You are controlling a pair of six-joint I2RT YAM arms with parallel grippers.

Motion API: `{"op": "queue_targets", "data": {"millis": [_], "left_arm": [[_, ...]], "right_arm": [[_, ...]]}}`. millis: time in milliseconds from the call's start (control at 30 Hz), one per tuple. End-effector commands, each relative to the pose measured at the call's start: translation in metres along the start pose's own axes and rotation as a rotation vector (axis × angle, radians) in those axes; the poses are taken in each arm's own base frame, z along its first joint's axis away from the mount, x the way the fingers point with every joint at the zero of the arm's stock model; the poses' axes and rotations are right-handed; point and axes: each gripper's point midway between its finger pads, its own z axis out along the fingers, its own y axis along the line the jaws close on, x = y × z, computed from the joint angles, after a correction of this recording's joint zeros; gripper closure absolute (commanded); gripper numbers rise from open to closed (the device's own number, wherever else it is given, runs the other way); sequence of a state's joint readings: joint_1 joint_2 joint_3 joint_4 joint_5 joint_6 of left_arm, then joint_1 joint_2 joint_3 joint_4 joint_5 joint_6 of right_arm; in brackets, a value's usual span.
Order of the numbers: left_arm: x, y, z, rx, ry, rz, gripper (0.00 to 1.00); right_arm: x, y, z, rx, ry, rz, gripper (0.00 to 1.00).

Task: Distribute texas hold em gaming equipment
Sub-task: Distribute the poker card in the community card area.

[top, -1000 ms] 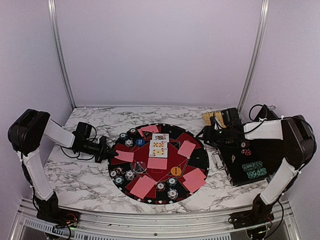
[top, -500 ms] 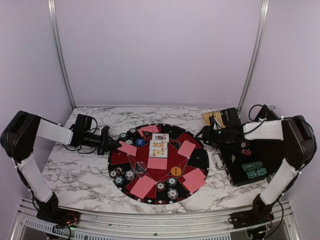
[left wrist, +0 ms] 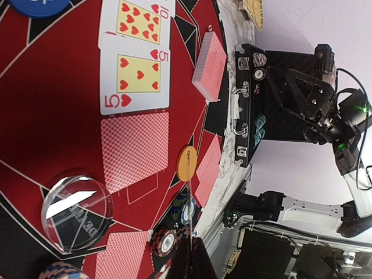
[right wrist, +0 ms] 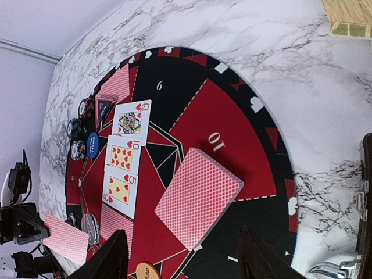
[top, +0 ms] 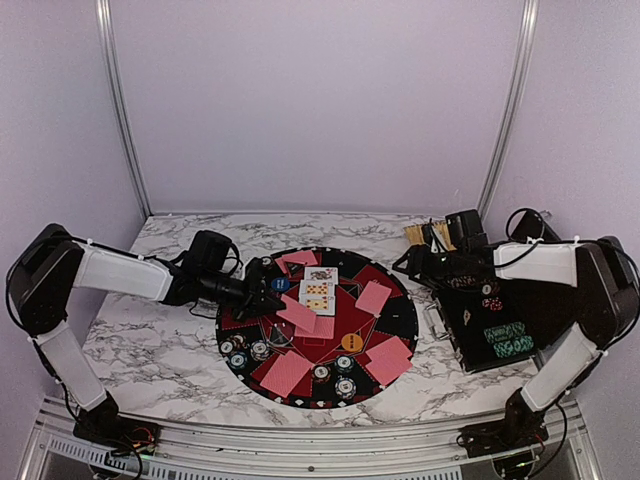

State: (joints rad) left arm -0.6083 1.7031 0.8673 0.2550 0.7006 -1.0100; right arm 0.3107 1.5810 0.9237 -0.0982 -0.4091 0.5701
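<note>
Extended in from 9 o'clock, with left gripper [top: 265, 292] pinched shut on a pink-backed card [top: 298, 312]. Held over the mat [top: 400, 312] centre, long axis toward 4 o'clock, just beside the face-up row [top: 317, 286]. Nearer than right gripper [top: 405, 270], spread wide and empty at 2 o'clock.

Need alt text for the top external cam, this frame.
The left gripper, shut on a pink-backed card, holds it over the round black-and-red mat, which carries face-up cards, face-down cards, chip stacks and buttons. The right gripper hangs open near the black case.
</note>
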Motion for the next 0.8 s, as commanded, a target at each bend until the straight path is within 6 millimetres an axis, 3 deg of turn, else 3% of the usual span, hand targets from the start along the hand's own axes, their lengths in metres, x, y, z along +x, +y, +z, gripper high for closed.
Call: {"op": "queue_targets", "data": {"millis": [0, 767], "left_arm": [[0.002, -0.016, 0.018, -0.024, -0.028, 0.032, 1.0], [0.027, -0.005, 0.064, -0.186, 0.023, 0.06, 1.0]], "right_arm": [[0.001, 0.006, -0.006, -0.003, -0.01, -0.031, 0.38], [0.008, 0.003, -0.006, -0.005, 0.0, -0.048, 0.38]]}}
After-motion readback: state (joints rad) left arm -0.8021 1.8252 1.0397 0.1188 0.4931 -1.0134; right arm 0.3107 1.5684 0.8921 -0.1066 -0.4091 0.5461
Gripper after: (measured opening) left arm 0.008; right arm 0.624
